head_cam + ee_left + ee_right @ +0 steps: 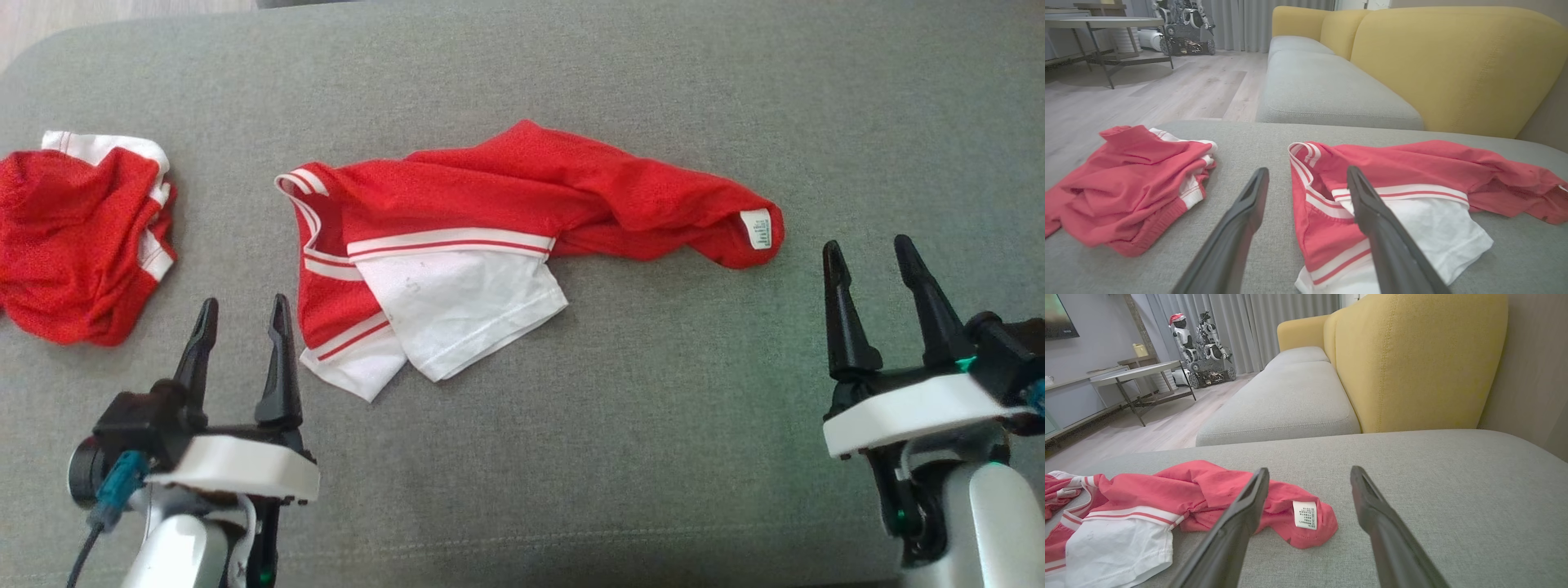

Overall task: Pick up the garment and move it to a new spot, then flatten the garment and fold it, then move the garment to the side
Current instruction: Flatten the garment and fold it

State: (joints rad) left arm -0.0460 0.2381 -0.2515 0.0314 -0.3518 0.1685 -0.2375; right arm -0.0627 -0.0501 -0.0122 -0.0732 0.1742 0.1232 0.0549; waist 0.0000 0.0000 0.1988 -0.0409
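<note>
Red-white garment [490,196] lies rumpled mid grey sofa cushion [571,73], btwn both tools. L tool [245,302] & R tool [867,243]: fingers apart, empty. 2nd red garment [73,237] far left.

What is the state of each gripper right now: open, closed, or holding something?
Left gripper: open, holding nothing, beside the striped end of the garment.
Right gripper: open, holding nothing.

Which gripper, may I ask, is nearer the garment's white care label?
Right: the right gripper sits beside the care label; the left gripper is at the opposite end of the garment.
</note>
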